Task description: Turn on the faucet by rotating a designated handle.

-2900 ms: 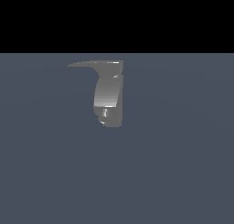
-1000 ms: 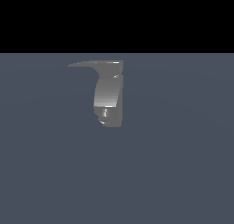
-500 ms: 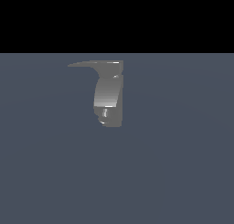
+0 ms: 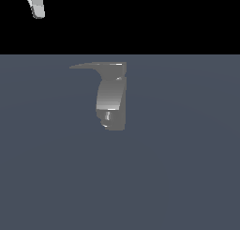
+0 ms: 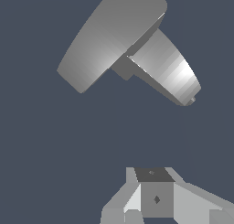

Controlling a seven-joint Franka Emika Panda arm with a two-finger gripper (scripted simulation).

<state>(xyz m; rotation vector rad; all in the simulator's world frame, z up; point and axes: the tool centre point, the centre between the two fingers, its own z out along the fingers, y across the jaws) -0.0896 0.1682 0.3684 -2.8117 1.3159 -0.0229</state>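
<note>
White end effector [image 4: 33,1] hangs high, well apart from the faucet [image 4: 111,100] handle [image 4: 91,66]; whether it is open is unclear.

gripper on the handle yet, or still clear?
Clear. The gripper sits at the exterior view's top left, apart from the handle, which nothing touches.

Metallic grey faucet [image 4: 111,100], column smooth and shiny with a bright highlight band across the curve, rounded end darker. Handle [image 4: 91,65] flat, grey, smooth, shaded like the column. Tabletop [image 4: 187,154] uniform slate-blue, matt, featureless. Gripper [image 5: 155,205] faceted, pale grey and white, plastic-looking, smooth, with a darker matt inner block.
</note>
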